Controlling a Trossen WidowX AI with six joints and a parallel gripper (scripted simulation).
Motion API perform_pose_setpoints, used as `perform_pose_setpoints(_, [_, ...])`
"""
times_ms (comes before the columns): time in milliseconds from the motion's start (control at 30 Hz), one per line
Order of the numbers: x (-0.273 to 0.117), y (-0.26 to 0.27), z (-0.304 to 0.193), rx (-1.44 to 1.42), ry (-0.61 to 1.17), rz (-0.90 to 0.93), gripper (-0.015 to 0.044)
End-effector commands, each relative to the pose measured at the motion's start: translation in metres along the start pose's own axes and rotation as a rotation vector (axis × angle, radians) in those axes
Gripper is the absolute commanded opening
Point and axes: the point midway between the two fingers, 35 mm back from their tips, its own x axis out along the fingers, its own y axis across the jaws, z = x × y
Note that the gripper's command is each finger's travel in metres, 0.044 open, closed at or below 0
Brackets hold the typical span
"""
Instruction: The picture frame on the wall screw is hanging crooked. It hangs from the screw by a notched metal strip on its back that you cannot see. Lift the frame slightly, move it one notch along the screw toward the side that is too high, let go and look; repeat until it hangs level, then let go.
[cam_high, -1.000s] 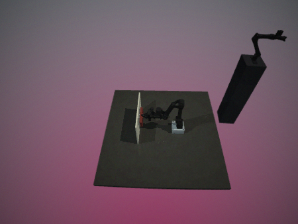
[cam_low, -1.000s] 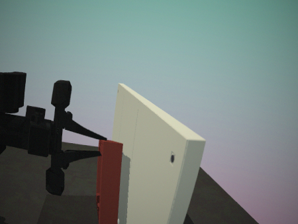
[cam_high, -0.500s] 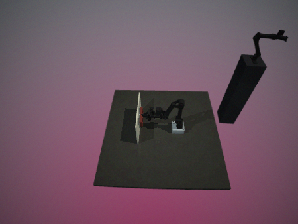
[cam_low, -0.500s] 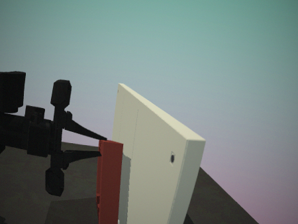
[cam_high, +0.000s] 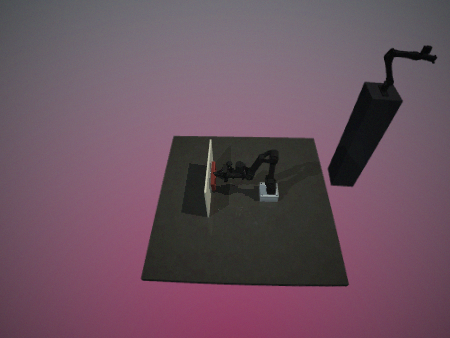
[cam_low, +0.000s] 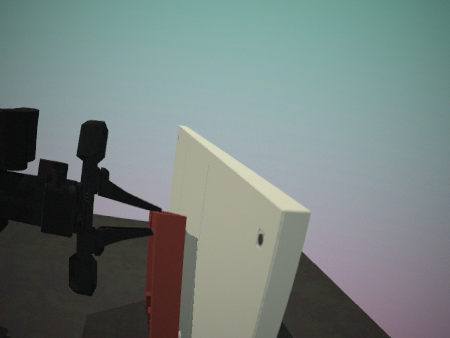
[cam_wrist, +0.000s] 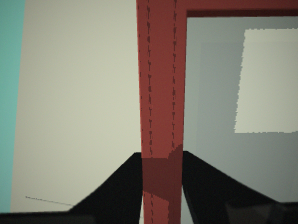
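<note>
The red picture frame (cam_high: 214, 185) (cam_low: 167, 280) (cam_wrist: 161, 75) hangs in front of the cream wall panel (cam_high: 208, 202) (cam_low: 230, 210) (cam_wrist: 75, 90). My gripper (cam_high: 215, 173) (cam_low: 156, 221) (cam_wrist: 160, 159) is shut on the frame's top bar, with one finger above the bar and one below it. In the wrist view the bar runs up the picture between the fingertips, and a corner of the frame shows near the top. The screw and the notched strip are hidden. The frame's front is seen edge-on in the top and exterior views, so I cannot tell how far it tilts.
The arm's pale base block (cam_high: 269, 198) stands on the dark floor slab (cam_high: 240, 250) facing the wall panel. A tall dark pillar (cam_high: 362, 135) with a second arm (cam_high: 389, 65) on top stands at the right. A dark hole (cam_low: 260, 238) shows in the panel near its edge.
</note>
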Motion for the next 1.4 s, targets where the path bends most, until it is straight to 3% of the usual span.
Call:
perform_pose_setpoints(0, [0.0007,0.0028,0.0007,0.003,-0.002,0.013,0.0])
perform_pose_setpoints(1367, [0.001,-0.0058,0.0018,0.041,-0.004,0.004,0.0])
